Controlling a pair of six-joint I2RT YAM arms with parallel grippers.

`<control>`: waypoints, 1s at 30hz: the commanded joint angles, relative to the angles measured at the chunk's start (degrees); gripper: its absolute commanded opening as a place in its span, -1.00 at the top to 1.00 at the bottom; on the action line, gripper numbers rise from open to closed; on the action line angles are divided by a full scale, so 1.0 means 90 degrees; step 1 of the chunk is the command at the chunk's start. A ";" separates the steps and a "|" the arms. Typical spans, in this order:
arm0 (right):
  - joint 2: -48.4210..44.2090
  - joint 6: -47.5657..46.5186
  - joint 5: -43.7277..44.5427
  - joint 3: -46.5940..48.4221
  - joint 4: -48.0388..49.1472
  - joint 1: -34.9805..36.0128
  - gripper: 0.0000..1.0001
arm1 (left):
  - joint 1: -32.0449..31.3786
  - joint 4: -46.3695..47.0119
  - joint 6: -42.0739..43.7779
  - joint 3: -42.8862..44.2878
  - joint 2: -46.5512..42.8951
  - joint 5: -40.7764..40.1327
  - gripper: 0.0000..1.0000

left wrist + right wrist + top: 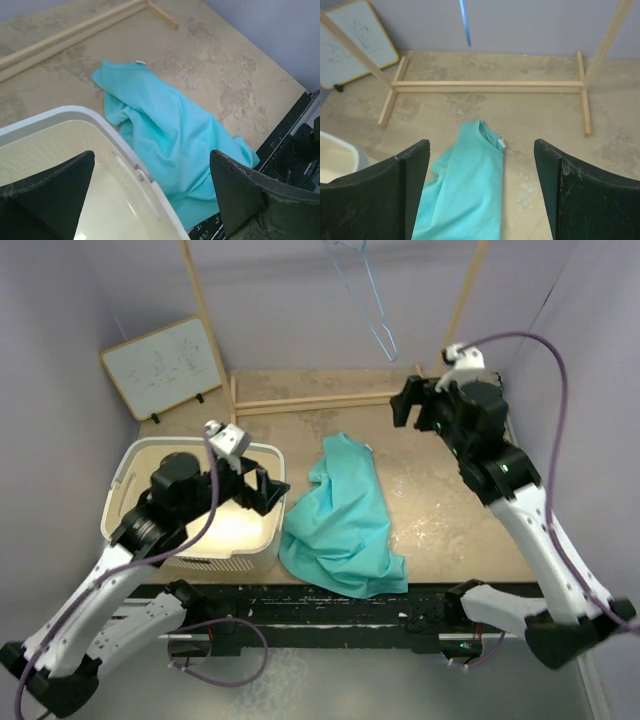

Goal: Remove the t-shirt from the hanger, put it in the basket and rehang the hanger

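1. The t-shirt (345, 520) lies crumpled on the bench (450, 510), off the hanger. Its neckline end points away from my bases and its hem end reaches the near edge.
2. A small white label (501, 144) shows at the shirt's neckline, on the far end of the cloth.
3. The hanger (386, 340) hangs bare beyond the shirt's far end and above it. It is thin blue wire, well apart from the cloth. Its top is cut off by the edge of the overhead view.
4. My left tool (268, 490) is just left of the shirt, over the basket rim nearest the cloth. Its jaws are spread wide and hold nothing. From its wrist I see shirt and rim between the two fingers (55, 185).
5. My right tool (410, 405) is raised beyond the shirt's far right corner, clear of the cloth. Its jaws are also wide apart and empty, and its wrist view frames the neckline between them.
6. The cream basket (225, 558) stands just left of the shirt. In the left wrist view the cloth lies right against its wall.
7. The wooden rack (310, 400) has its base rail on the bench beyond the shirt, with a pole rising at each end.
8. A whiteboard (165, 365) leans far off to the shirt's far left, behind the basket.
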 commanded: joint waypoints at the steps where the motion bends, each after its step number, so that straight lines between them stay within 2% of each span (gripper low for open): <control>1: -0.1764 0.0567 0.0233 -0.1166 -0.0062 -0.0024 -0.72 | -0.0079 0.0358 -0.0523 0.0722 0.1322 0.0613 -0.98; 4: -0.2831 0.0873 0.0181 -0.1894 -0.0583 -0.0024 -0.72 | -0.0522 0.0227 -0.0538 0.1195 0.2229 0.0194 -0.98; 8: -0.4037 0.1270 0.0129 -0.2299 -0.1258 -0.0023 -0.72 | -0.1821 -0.0027 -0.0385 0.1907 0.3600 -0.1173 -0.98; 10: -0.4469 0.1433 0.0226 -0.2365 -0.1398 -0.0021 -0.71 | -0.2185 -0.0303 -0.0362 0.2302 0.4353 -0.1620 -0.98; 17: -0.5482 0.1687 -0.0004 -0.2555 -0.1998 -0.0016 -0.70 | -0.2293 -0.0442 -0.0420 0.2524 0.6150 -0.2122 -0.98; 23: -0.5939 0.1771 -0.0302 -0.2572 -0.1921 -0.0015 -0.69 | -0.2294 0.0234 -0.0374 0.2335 0.6673 -0.1651 -0.98; 30: -0.5900 0.1631 -0.0371 -0.2498 -0.2126 -0.0019 -0.69 | -0.2301 0.0492 -0.0492 0.2306 0.7148 -0.1176 -0.98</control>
